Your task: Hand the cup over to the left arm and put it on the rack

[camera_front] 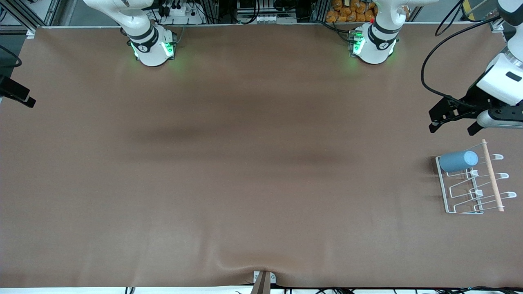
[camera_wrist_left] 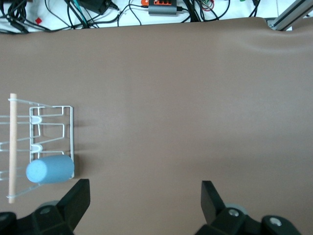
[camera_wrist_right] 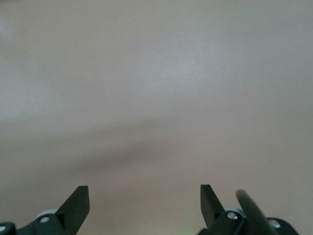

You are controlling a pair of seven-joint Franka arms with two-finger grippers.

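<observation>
The light-blue cup (camera_front: 457, 161) lies on its side on the row of the white wire rack (camera_front: 466, 200) farthest from the front camera, at the left arm's end of the table. A wooden rod (camera_front: 492, 179) runs along the rack. My left gripper (camera_front: 452, 125) is open and empty, up in the air over bare table beside the rack's cup end. Its wrist view shows the cup (camera_wrist_left: 50, 169) and rack (camera_wrist_left: 63, 125) off to one side of the open left gripper (camera_wrist_left: 145, 188). My right gripper (camera_wrist_right: 145, 193) is open and empty over bare table; it is just visible at the left edge of the front view.
The brown table cover (camera_front: 245, 163) spreads wide between the arms' bases (camera_front: 153, 47) and the rack. The black thing at the right arm's end is my right gripper. A metal post stands at the front edge. Cables lie past the table's edge (camera_wrist_left: 146, 10).
</observation>
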